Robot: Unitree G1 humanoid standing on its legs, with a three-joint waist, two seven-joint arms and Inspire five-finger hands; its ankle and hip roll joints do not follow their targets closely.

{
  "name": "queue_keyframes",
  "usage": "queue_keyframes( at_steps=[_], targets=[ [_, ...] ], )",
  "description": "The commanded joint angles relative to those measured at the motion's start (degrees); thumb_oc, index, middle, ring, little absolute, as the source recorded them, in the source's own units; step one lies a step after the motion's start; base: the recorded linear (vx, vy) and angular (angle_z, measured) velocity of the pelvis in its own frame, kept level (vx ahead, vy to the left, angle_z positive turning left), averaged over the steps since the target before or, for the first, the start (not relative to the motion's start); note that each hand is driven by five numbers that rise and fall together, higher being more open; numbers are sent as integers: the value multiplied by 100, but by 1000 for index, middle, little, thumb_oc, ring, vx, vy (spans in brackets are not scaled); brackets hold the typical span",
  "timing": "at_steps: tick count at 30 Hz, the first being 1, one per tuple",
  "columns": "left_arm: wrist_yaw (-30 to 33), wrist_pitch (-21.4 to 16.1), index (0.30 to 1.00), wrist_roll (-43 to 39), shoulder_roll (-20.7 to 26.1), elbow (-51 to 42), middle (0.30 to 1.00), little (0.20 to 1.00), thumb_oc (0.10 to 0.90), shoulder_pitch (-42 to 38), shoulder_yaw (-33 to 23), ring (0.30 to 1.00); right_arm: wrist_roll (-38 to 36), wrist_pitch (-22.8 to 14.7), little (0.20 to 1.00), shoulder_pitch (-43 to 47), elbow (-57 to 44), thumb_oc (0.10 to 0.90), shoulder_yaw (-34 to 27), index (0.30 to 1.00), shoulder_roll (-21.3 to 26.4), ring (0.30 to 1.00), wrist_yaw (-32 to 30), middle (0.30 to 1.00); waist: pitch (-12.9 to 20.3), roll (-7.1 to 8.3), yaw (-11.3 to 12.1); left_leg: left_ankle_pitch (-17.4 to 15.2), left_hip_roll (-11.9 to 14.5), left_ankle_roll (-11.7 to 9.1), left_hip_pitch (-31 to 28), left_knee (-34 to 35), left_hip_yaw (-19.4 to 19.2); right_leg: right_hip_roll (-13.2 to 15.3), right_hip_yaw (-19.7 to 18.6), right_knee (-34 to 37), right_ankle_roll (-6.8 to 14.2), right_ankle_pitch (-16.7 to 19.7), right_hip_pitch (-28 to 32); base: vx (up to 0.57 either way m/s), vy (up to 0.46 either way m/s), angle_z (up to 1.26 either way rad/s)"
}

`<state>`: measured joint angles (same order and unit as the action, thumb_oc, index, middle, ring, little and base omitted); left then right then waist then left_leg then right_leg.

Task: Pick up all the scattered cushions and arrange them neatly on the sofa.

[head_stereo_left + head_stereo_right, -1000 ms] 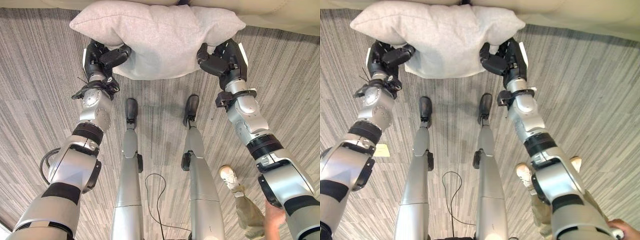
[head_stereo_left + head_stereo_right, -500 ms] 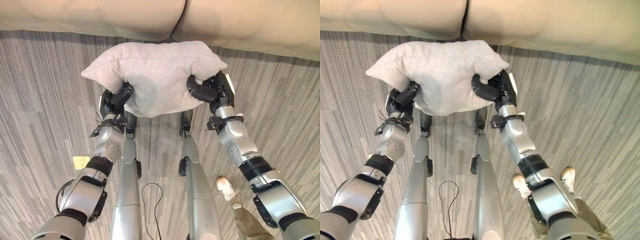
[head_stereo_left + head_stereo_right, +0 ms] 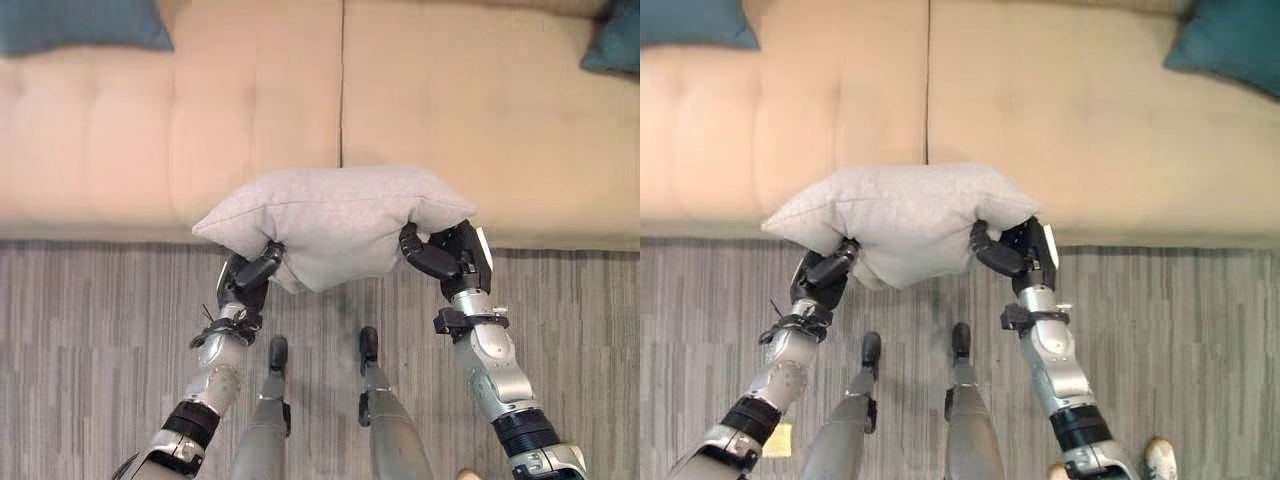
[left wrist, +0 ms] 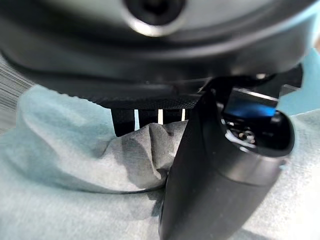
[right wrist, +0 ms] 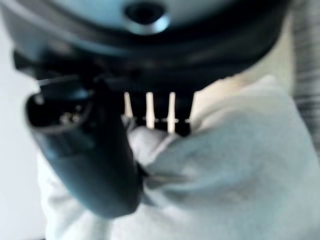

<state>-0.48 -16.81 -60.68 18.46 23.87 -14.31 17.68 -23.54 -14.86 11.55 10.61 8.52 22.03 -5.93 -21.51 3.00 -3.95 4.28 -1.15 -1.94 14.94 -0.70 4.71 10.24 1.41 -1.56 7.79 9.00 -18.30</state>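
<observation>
A light grey cushion [image 3: 335, 220] hangs in the air between both hands, over the front edge of the beige sofa [image 3: 500, 130]. My left hand [image 3: 250, 280] grips its lower left corner, thumb and fingers pinching the fabric [image 4: 145, 150]. My right hand [image 3: 445, 255] grips the lower right corner the same way, with cloth bunched between thumb and fingers [image 5: 165, 150]. A teal cushion [image 3: 80, 22] rests on the sofa at the far left, and another teal cushion [image 3: 1230, 45] lies at the far right.
The sofa's two seat pads meet at a seam [image 3: 342, 90] just behind the held cushion. Grey striped carpet [image 3: 90, 330] runs in front of the sofa. A small yellow note [image 3: 778, 438] lies on the floor at lower left. A person's shoe [image 3: 1158, 458] shows at lower right.
The view has risen from the floor to the sofa seat. Both hands have carried the grey cushion almost straight up to the sofa's front edge, their fingers now closed on it.
</observation>
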Motion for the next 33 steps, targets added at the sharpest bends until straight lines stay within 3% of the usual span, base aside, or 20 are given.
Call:
queue_keyframes(
  at_steps=[1, 7, 8, 9, 10, 12, 14, 16, 18, 19, 20, 22, 24, 26, 27, 28, 29, 31, 33],
  targets=[
    [-884, -204, 300, 981, -436, -1513, 300, 300, 400, -241, 650, 300, 560, -189, 300, -224, -850, 400, 559, 300, -167, 300, 621, 300, 859, -303, -5, -474, -57, 128, -564, 82, -78, 127, 255, -1185, 482, -73, 68, 197, 77, -50],
    [-821, -207, 300, 1158, -379, -1630, 300, 300, 400, -160, 617, 300, 649, -175, 300, -262, -912, 400, 534, 300, -168, 300, 624, 300, 972, -352, -25, -514, -3, 110, -945, 296, -192, 38, 497, -1028, 407, -269, 206, 122, -16, -24],
    [-742, -92, 300, 1281, -372, -1709, 300, 300, 400, 190, 479, 300, 671, -75, 300, -390, -848, 400, 580, 300, -157, 300, 699, 300, 1236, -411, -126, -620, -29, 114, -1578, 570, -305, -444, 828, -131, 228, -214, 47, 651, -153, -4],
    [-719, -73, 300, 1302, -415, -1651, 300, 300, 400, 254, 428, 300, 727, -44, 300, -413, -802, 400, 630, 300, -184, 300, 700, 300, 1286, -408, -153, -680, -47, 110, -1729, 570, -289, -462, 944, 27, 231, -121, -18, 867, -304, -22],
    [-780, -44, 300, 1309, -488, -1481, 300, 300, 400, 298, 423, 300, 848, -33, 300, -618, -933, 400, 570, 300, -187, 300, 665, 300, 1384, -406, -213, -914, -9, 111, -2082, 570, -154, -566, 872, 347, 206, -174, 282, 516, -299, -39],
    [-771, -49, 300, 1348, -546, -1426, 300, 300, 400, 344, 467, 300, 858, -37, 300, -706, -928, 400, 568, 300, -233, 300, 651, 300, 1444, -349, -250, -954, -18, 104, -2194, 552, -68, -641, 692, 378, 99, -125, 432, 375, -236, 19],
    [-835, -7, 300, 1314, -670, -1383, 300, 300, 400, 501, 434, 300, 860, -80, 300, -926, -907, 400, 513, 300, -164, 300, 651, 300, 1689, -391, -261, -946, 88, -93, -2187, -127, -49, -863, 500, 438, -81, -244, 921, 400, -235, 63],
    [-788, -6, 300, 1263, -727, -1328, 300, 300, 400, 492, 463, 300, 794, -104, 300, -968, -924, 400, 548, 300, -137, 300, 639, 300, 1662, -353, -257, -549, 187, -386, -1879, -1252, -115, -913, 501, 520, -240, -338, 1294, 221, -252, 1],
    [-686, -23, 300, 1271, -742, -1319, 300, 300, 400, 478, 496, 300, 702, -102, 300, -920, -977, 400, 606, 300, -138, 300, 590, 300, 1597, -233, -219, -229, 291, -397, -1400, -2376, -154, -907, 461, 534, -379, -454, 1516, 165, -267, 0],
    [-619, -45, 300, 1300, -735, -1296, 300, 300, 400, 459, 497, 300, 682, -98, 300, -862, -979, 400, 632, 300, -129, 300, 557, 300, 1583, -166, -199, -193, 347, -322, -1194, -2645, -260, -884, 421, 560, -430, -522, 1633, 207, -250, -20],
    [-536, -50, 300, 1301, -749, -1317, 300, 300, 400, 423, 511, 300, 697, -77, 300, -806, -1058, 400, 666, 300, -103, 300, 519, 300, 1582, -128, -152, -395, 297, -176, -862, -2687, -399, -898, 322, 587, -452, -627, 1759, 246, -220, -13],
    [-498, -52, 300, 1298, -757, -1329, 300, 300, 400, 399, 511, 300, 723, -73, 300, -755, -1099, 400, 672, 300, -96, 300, 498, 300, 1585, -118, -90, -581, 181, -102, -646, -2584, -437, -913, 251, 605, -435, -678, 1808, 169, -85, -3],
    [-475, -55, 300, 1300, -765, -1317, 300, 300, 400, 349, 528, 300, 749, -84, 300, -635, -1080, 400, 703, 300, -83, 300, 481, 300, 1608, -103, -23, -850, 9, 1, -517, -1927, -454, -917, 157, 619, -390, -740, 1876, 192, -10, -22],
    [-470, -35, 300, 1330, -726, -1339, 300, 300, 400, 312, 550, 300, 730, -79, 300, -516, -1004, 400, 727, 300, -75, 300, 458, 300, 1594, -171, 85, -502, -34, -52, -472, -852, -376, -1006, 104, 619, -363, -830, 2016, 256, 23, -38],
    [-443, -30, 300, 1350, -703, -1360, 300, 300, 400, 313, 559, 300, 731, -75, 300, -456, -961, 400, 765, 300, -68, 300, 453, 300, 1575, -241, 173, -88, -32, -89, -372, -370, -202, -1117, 47, 616, -375, -905, 2117, 188, 15, -35],
    [-443, -30, 300, 1350, -703, -1360, 300, 300, 400, 313, 559, 300, 731, -75, 300, -456, -961, 400, 765, 300, -68, 300, 453, 300, 1573, -241, 173, -87, -32, -89, -375, -368, -203, -1117, 46, 616, -375, -905, 2119, 282, 0, -49],
    [-437, -44, 300, 1322, -676, -1392, 300, 300, 400, 319, 542, 300, 740, -85, 300, -385, -929, 400, 797, 300, -72, 300, 443, 300, 1550, -286, 311, 189, -116, -159, -92, 141, 64, -1254, -94, 563, -435, -1034, 2250, 273, -10, -34],
    [-371, -96, 300, 1283, -700, -1381, 300, 300, 400, 286, 508, 300, 757, -100, 300, -276, -888, 400, 856, 300, -91, 300, 429, 300, 1448, -277, 455, 416, -165, -284, 232, 522, 245, -1383, -356, 488, -513, -1240, 2520, 409, 27, -42],
    [-365, -102, 300, 1301, -699, -1376, 300, 300, 400, 313, 467, 300, 754, -92, 300, -296, -924, 400, 868, 300, -97, 300, 473, 300, 1489, -286, 488, 360, -140, -252, 180, 570, 279, -1426, -445, 490, -521, -1325, 2615, 305, 76, -51]
  ],
)
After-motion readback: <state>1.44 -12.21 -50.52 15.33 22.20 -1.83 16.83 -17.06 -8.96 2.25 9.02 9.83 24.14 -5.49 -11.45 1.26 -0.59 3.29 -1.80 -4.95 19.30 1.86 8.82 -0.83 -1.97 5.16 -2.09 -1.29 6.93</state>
